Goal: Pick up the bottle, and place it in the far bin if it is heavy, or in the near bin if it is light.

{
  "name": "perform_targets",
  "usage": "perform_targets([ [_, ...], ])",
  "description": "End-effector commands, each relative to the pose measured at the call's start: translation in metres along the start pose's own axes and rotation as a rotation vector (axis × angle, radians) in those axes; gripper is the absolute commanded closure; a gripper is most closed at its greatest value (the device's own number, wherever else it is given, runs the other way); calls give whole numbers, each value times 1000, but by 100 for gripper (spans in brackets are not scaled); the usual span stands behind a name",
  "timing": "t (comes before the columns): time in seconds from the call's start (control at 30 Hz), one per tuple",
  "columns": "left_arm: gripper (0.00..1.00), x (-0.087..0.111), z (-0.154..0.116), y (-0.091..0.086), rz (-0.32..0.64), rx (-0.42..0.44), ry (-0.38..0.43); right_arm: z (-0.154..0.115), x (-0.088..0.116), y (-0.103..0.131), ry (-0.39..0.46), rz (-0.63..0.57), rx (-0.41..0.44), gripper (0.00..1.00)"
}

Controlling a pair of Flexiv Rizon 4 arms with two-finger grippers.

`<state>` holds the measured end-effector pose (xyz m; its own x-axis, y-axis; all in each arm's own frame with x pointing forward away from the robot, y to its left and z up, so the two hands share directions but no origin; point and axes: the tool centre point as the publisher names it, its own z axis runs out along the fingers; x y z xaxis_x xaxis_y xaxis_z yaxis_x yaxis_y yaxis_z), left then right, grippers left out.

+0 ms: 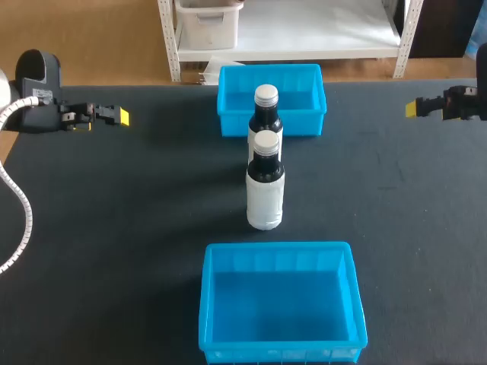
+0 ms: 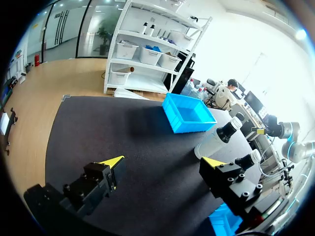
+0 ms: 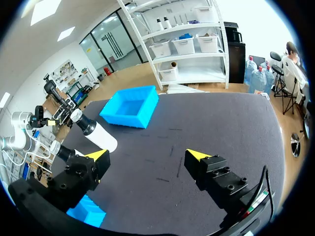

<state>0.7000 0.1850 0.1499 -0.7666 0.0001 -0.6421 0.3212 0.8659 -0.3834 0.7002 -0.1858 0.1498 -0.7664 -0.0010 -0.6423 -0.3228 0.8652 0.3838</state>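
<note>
Black blocky left gripper point(image 2: 163, 161), yellow wedge tips, round screws, white ribbed cable point(image 1: 26, 217)

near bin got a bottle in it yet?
No: the near bin is bare inside; the front bottle and the rear bottle both stand on the table between it and the far bin.

The black table point(image 1: 114, 228) bears a far bin point(image 1: 232, 122), rear bottle point(image 1: 265, 115), front bottle point(image 1: 265, 190) and near bin point(image 1: 278, 248) in line.
</note>
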Motion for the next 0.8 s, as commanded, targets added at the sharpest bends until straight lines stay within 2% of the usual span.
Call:
perform_targets([
  [0.03,0,0,0,0,0,0,0,0,0,1,-1,1,3,0],
  [0.5,0,0,0,0,0,0,0,0,0,1,-1,1,3,0],
  [0.53,0,0,0,0,0,0,0,0,-1,-1,26,-55,-34,0],
  [0.6,0,0,0,0,0,0,0,2,-4,-4,71,-171,-37,0],
  [0.7,0,0,0,0,0,0,0,1,-7,-6,149,-350,-179,0],
  [0.8,0,0,0,0,0,0,0,-3,-4,-1,299,-553,-399,0],
])
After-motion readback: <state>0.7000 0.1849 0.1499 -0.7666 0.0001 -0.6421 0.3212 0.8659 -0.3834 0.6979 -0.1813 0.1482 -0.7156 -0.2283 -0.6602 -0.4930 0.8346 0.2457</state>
